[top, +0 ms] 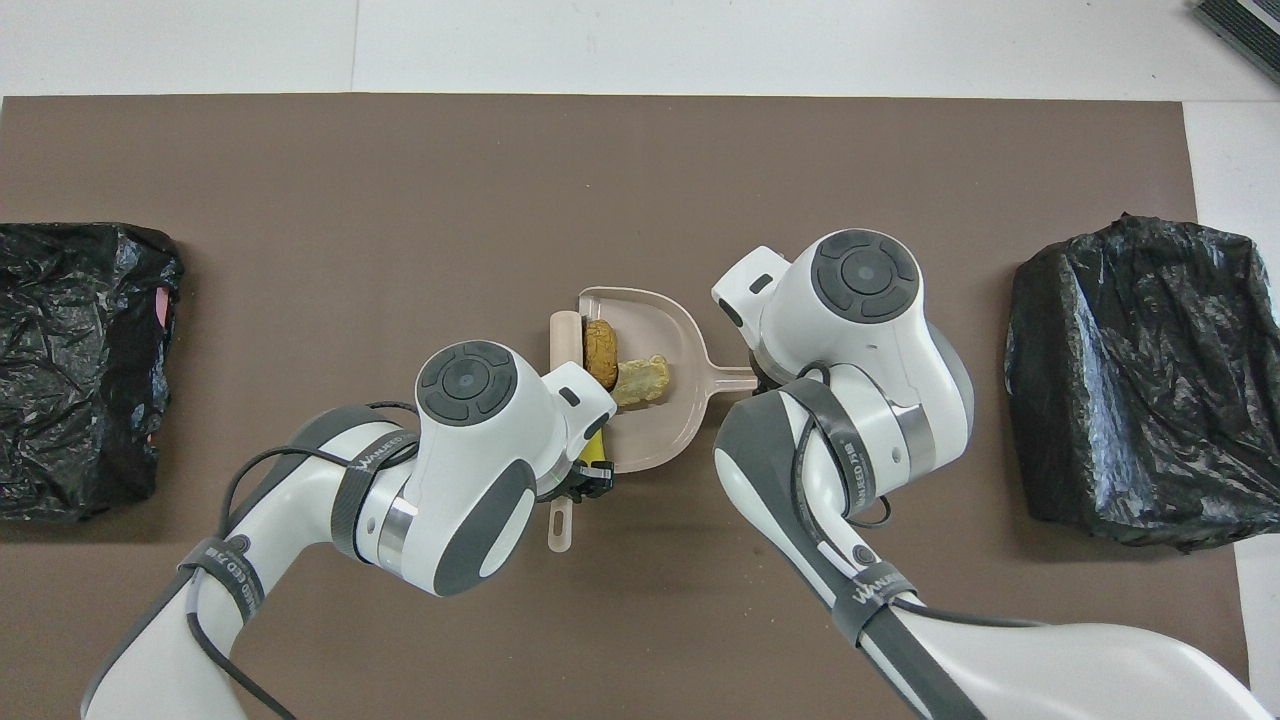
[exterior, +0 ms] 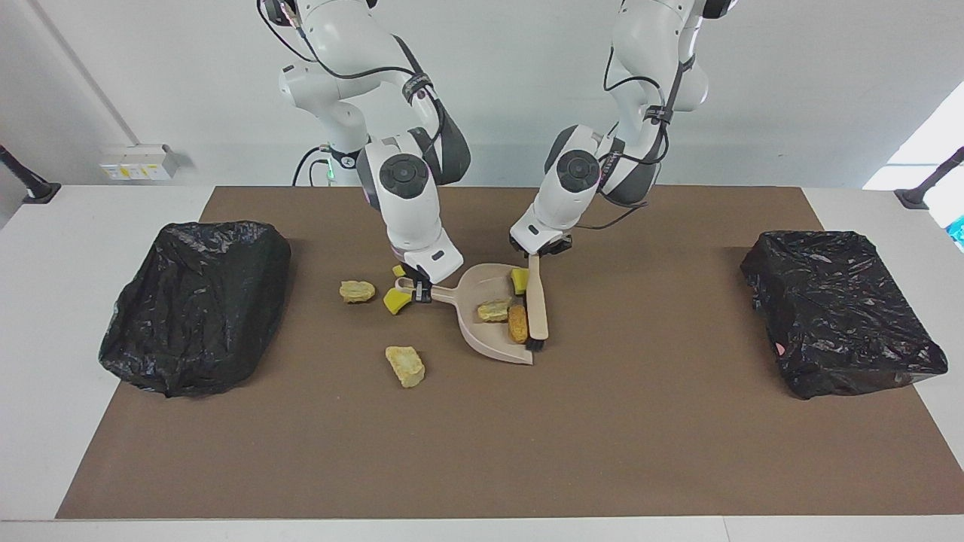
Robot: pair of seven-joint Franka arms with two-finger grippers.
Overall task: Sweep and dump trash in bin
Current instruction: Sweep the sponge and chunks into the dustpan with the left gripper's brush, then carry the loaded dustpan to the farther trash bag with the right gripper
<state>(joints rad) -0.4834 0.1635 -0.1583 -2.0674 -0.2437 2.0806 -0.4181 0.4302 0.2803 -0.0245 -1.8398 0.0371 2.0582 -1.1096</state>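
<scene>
**Op:** My left gripper [exterior: 533,257] is clamped on the brush [exterior: 537,305], my right gripper [exterior: 419,290] clamped on the dustpan [exterior: 489,335] handle.

**Desk:** Surroundings?

**Op:** I see two black-bagged bins [exterior: 197,301] [exterior: 840,309], one at each end of the table. The dustpan holds three trash lumps [exterior: 517,322], touching the brush. Four trash pieces [exterior: 405,365] lie on the mat around my right gripper.
</scene>
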